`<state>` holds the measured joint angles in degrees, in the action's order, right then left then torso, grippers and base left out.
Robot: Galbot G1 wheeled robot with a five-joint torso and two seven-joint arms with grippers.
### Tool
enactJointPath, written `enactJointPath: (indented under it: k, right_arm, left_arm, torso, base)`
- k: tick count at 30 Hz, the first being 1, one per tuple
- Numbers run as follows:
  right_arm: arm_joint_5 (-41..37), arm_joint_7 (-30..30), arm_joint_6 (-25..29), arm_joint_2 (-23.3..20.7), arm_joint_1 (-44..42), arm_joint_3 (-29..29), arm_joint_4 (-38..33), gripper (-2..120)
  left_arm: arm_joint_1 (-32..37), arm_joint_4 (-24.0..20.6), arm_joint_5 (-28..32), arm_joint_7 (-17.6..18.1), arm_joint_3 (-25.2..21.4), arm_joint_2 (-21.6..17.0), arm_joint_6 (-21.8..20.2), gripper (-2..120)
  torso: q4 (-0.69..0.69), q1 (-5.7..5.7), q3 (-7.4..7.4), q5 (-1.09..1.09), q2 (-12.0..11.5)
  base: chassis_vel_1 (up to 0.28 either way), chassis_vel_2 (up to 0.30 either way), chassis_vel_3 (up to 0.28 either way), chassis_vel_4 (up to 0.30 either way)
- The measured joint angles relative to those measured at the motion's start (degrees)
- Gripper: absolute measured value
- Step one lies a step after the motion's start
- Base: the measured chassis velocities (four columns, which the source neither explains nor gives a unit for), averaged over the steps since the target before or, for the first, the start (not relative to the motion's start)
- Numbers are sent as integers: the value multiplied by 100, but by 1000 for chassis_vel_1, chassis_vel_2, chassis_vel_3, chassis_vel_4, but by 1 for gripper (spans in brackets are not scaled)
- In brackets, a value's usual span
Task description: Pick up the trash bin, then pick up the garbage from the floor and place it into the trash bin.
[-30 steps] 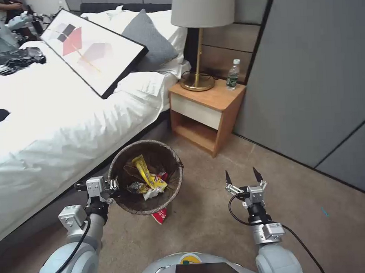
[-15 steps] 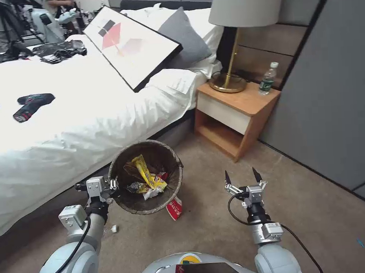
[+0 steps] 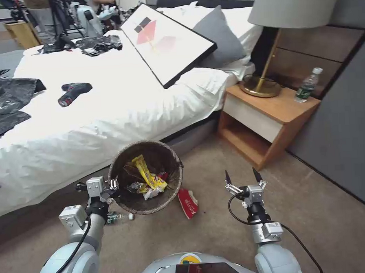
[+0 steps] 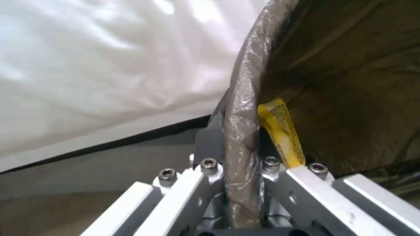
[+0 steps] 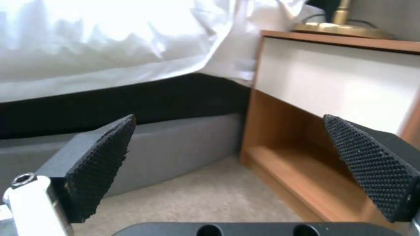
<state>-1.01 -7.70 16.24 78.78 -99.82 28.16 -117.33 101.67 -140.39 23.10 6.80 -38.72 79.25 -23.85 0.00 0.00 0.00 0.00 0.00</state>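
Beside bed point(image 3: 107, 112), bin point(image 3: 124, 198) in left gripper point(image 3: 113, 184)

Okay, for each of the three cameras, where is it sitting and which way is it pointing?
Head: on the robot's head, looking down at floor, bin, bed; both arms and grippers show, left, right.
Left wrist: on the left arm, looking along its fingers clamping the bin rim.
Right wrist: on the right arm, facing the nightstand between open fingers.
Shared: all show the bed.

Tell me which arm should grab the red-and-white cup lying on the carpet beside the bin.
Right. The right gripper is open and empty; the left gripper is clamped on the trash bin rim.
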Motion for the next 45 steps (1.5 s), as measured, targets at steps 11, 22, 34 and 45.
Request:
enactJointPath:
  k: [11, 22, 34, 45]
  right_arm:
    - [-53, -17, 0, -33, 24, 16, 27, 100]
    - [-86, -29, -3, -36, 38, 35, 48, 100]
    - [-265, -108, -128, -81, 40, 129, 82, 100]
    - [-739, -50, -606, -317, 11, 306, 215, 100]
  left_arm:
    - [-2, 17, -15, -2, 11, 2, 38, 0]
    - [-4, 38, -25, -8, 19, 1, 42, 0]
    - [-8, 74, -55, 4, 20, -21, 123, 0]
    - [1, 74, -65, 2, 19, -35, 144, 0]
  torso:
    - [0, 0, 0, 0, 0]
    - [0, 0, 0, 0, 0]
    - [-1, 0, 0, 0, 0]
    - [0, 0, 0, 1, 0]
  base:
    - [78, 89, 96, 91]
    - [100, 84, 83, 82]
    - [55, 61, 58, 52]
    - [0, 0, 0, 0]
